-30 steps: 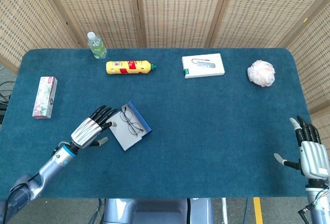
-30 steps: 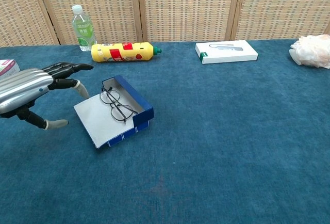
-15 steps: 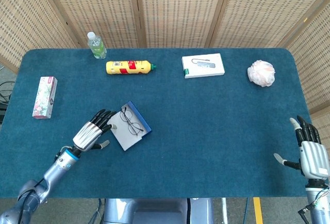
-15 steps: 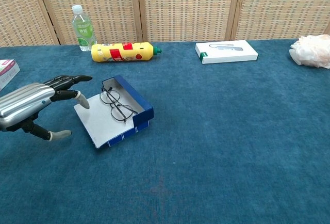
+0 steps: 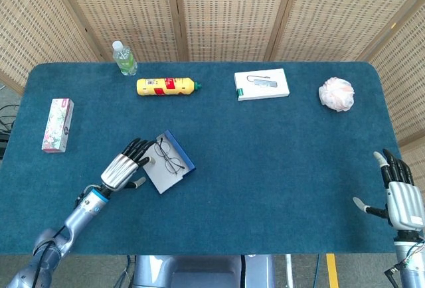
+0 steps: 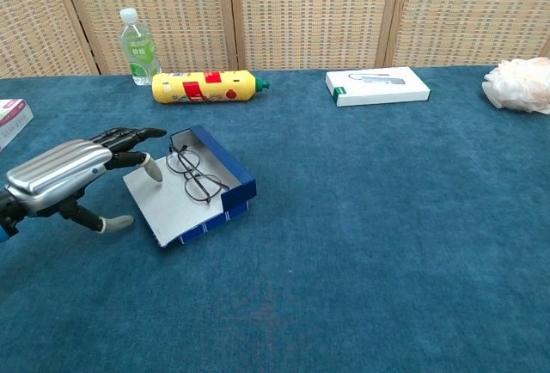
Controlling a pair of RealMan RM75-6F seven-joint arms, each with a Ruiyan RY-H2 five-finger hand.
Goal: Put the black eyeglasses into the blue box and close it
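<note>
The blue box (image 5: 188, 162) (image 6: 241, 186) lies open on the table, its grey-white lid (image 5: 158, 177) (image 6: 168, 205) flat toward my left side. The black eyeglasses (image 5: 169, 157) (image 6: 192, 174) rest inside it, by the blue wall. My left hand (image 5: 124, 168) (image 6: 73, 174) hovers at the lid's left edge with its fingers spread, fingertips over the lid's corner, and it holds nothing. My right hand (image 5: 400, 195) stays open at the table's right front edge, far from the box; the chest view does not show it.
Along the back stand a white-capped water bottle (image 5: 124, 58) (image 6: 138, 46), a lying yellow bottle (image 5: 167, 86) (image 6: 204, 86), a white flat box (image 5: 261, 83) (image 6: 376, 86) and a crumpled white bag (image 5: 336, 93) (image 6: 518, 83). A floral carton (image 5: 58, 124) lies far left.
My left hand has come down slightly, staying at the lid's left edge. The box, the eyeglasses and my right hand have not moved.
</note>
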